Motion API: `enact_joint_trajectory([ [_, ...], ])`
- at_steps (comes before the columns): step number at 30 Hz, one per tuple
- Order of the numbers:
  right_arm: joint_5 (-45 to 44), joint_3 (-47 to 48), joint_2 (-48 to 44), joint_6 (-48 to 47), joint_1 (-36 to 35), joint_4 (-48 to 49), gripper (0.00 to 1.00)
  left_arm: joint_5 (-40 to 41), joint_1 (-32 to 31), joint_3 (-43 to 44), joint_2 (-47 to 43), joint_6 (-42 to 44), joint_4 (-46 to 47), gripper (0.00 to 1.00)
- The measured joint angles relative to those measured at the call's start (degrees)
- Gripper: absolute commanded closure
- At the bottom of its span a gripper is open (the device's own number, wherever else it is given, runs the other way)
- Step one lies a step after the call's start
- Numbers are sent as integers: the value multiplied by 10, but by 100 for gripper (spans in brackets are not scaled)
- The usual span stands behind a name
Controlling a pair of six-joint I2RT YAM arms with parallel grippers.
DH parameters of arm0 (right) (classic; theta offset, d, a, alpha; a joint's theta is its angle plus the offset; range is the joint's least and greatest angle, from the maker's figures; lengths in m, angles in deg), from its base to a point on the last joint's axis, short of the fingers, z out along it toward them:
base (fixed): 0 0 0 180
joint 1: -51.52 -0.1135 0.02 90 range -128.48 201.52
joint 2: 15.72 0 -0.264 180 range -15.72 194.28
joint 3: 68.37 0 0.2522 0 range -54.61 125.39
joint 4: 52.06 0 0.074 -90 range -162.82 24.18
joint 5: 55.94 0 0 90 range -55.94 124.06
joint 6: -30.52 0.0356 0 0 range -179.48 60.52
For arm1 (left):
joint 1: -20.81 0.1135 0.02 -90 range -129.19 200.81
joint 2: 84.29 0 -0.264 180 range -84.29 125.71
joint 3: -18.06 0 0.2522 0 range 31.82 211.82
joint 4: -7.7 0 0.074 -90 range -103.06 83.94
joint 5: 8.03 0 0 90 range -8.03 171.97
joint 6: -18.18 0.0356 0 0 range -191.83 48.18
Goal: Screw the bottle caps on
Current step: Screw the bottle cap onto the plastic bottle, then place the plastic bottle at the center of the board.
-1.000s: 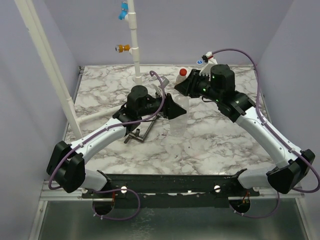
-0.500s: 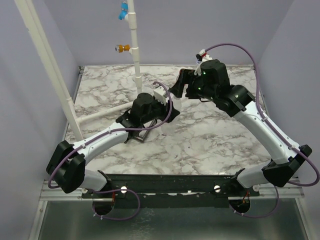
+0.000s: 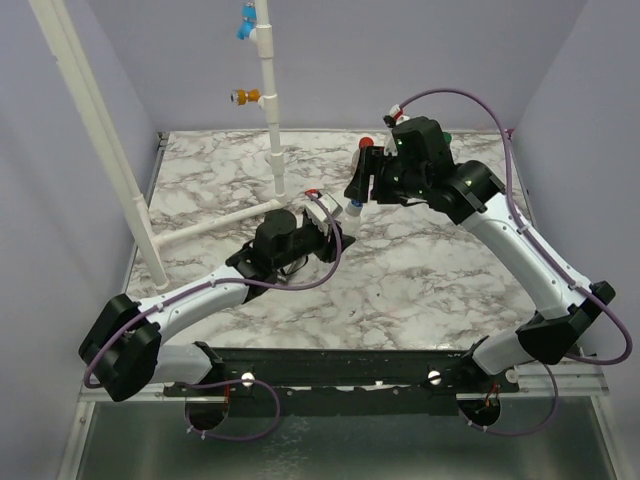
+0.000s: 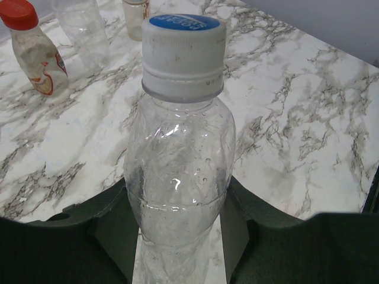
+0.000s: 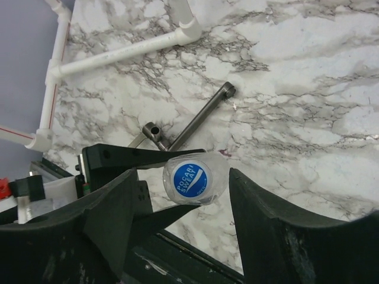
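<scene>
1. Left wrist view is showing my left end effector (image 4: 176, 204) clamping the upper body of a clear bottle (image 4: 177, 160). One finger is pressing on each side, and the bottle is standing upright between them.
2. A white-and-blue cap (image 4: 183, 53) is sitting on that bottle's neck. I cannot tell how far it is threaded on.
3. In the right wrist view, my right end effector (image 5: 185, 177) is hanging directly over the same cap, looking down on its blue printed top. Its fingers are spreading to either side of the cap.
4. A gap is showing between the cap and the finger (image 5: 112, 207) on the left of that view, so these jaws are standing open and gripping nothing.
5. In the top external view, both end effectors are meeting over the middle of the marble worktop (image 3: 430, 270), the right one just above the left one and the bottle it is holding.
6. Behind the held bottle in the left wrist view, a red-capped bottle (image 4: 35, 56) with a reddish label is standing on the worktop. A second clear bottle (image 4: 83, 32) is standing just beside it, its top running out of the frame.
7. A small container (image 4: 136, 15) is standing farther back, mostly cut off by the frame edge.
8. In the right wrist view, a metal bar (image 5: 198, 115) is lying on the worktop beyond the cap, and a white pipe (image 5: 118, 53) is lying farther off.
</scene>
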Motion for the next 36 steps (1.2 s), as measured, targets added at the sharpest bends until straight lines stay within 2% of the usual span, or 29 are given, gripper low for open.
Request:
enact_joint_trajectory([
  [13,17,-2,21,-9,-31,-28,40,10,-7,-5,-7,27,36,100],
  [19,3,-2,35,-12,-34,-44,59,11,-9,-10,-10,34,37,100],
  [22,-4,-2,35,-14,-33,-45,76,14,-9,-11,-12,34,37,100],
  [23,-5,-2,35,-16,-33,-45,84,15,-9,-11,-13,34,37,96],
  [24,-9,-2,35,-17,-34,-45,89,15,-9,-11,-13,34,37,86],
  [26,-13,-2,35,-19,-35,-45,94,16,-10,-11,-13,34,36,50],
  [29,-25,0,35,-19,-37,-47,95,17,-10,-11,-13,32,37,2],
  [36,-71,27,35,-20,-24,-62,97,33,-10,-11,-16,11,37,1],
])
